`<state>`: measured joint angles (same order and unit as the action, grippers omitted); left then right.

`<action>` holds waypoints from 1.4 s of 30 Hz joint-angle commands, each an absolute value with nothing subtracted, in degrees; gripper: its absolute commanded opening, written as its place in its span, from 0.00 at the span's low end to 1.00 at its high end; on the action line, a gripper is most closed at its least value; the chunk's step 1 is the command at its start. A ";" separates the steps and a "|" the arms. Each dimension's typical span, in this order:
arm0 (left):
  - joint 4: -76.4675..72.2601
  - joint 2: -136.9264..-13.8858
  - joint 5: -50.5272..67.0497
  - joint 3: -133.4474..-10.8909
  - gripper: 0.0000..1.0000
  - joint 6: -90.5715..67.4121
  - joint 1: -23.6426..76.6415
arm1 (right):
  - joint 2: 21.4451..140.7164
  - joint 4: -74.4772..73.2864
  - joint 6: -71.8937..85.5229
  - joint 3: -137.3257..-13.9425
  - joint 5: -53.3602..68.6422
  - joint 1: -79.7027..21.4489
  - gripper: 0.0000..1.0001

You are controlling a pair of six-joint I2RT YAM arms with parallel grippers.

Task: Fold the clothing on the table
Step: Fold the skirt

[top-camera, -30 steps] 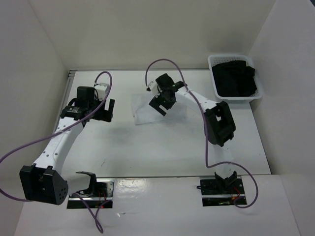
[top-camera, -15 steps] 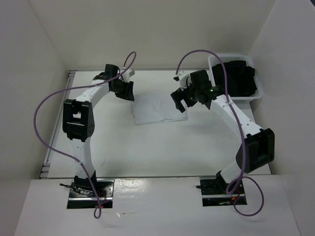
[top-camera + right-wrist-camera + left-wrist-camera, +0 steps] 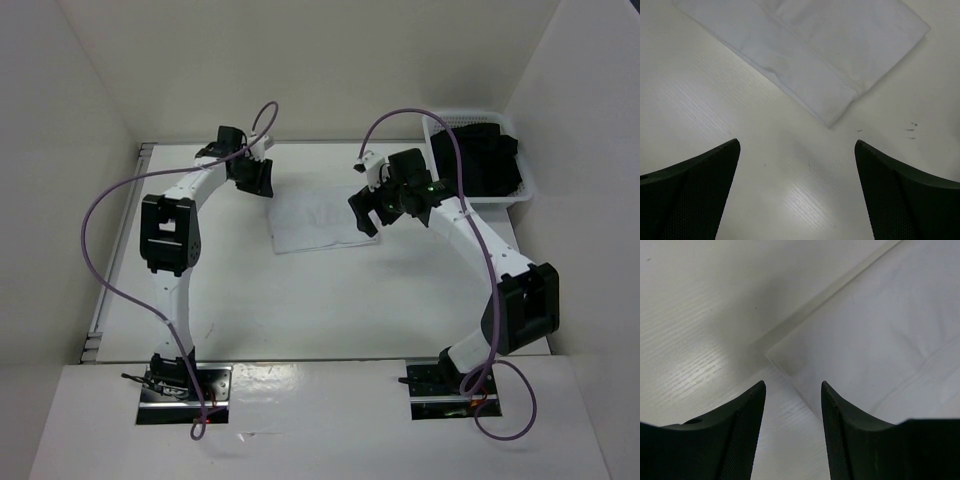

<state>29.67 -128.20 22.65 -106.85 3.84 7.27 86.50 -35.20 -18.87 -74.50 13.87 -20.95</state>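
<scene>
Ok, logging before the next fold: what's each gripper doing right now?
Left gripper: open, empty, by a corner of the clothing.
Right gripper: wide open, empty.

White slotted basket (image 3: 500,202), far right, holds black garment (image 3: 485,165), seemingly bunched.

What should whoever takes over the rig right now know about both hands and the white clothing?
Left hand: open, empty, low over the table at the far left corner of the clothing, not touching it.
Right hand: wide open, empty, facing a right-side corner.
Clothing: a flat rectangle mid-table with layered edges, apparently folded at least once.
Left to do: probably grip both corners for another fold; nothing gripped yet.
Black garment sits in the basket, far right.
</scene>
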 commanded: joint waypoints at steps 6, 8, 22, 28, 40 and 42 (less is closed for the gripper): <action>31.89 -136.84 21.53 -116.45 0.56 4.39 6.86 | 82.62 -32.70 -18.54 -74.09 15.47 -20.65 0.99; 33.04 -137.98 23.46 -117.68 0.56 4.92 6.86 | 82.62 -32.70 -18.54 -74.09 15.47 -20.65 0.99; 32.96 -132.56 29.35 -106.10 0.09 8.61 7.38 | 82.62 -32.17 -18.54 -73.56 13.98 -20.65 0.99; 28.22 -122.09 28.83 -91.42 0.00 4.23 6.86 | 87.09 -32.51 -15.65 -74.70 8.00 -20.05 0.99; 27.60 -114.43 27.77 -79.64 0.00 1.49 4.39 | 100.71 -30.06 -15.29 -78.21 14.13 -10.57 0.99; 27.60 -114.43 28.30 -79.63 0.00 1.49 4.39 | 104.40 -30.06 -15.82 -80.59 18.62 -8.88 0.99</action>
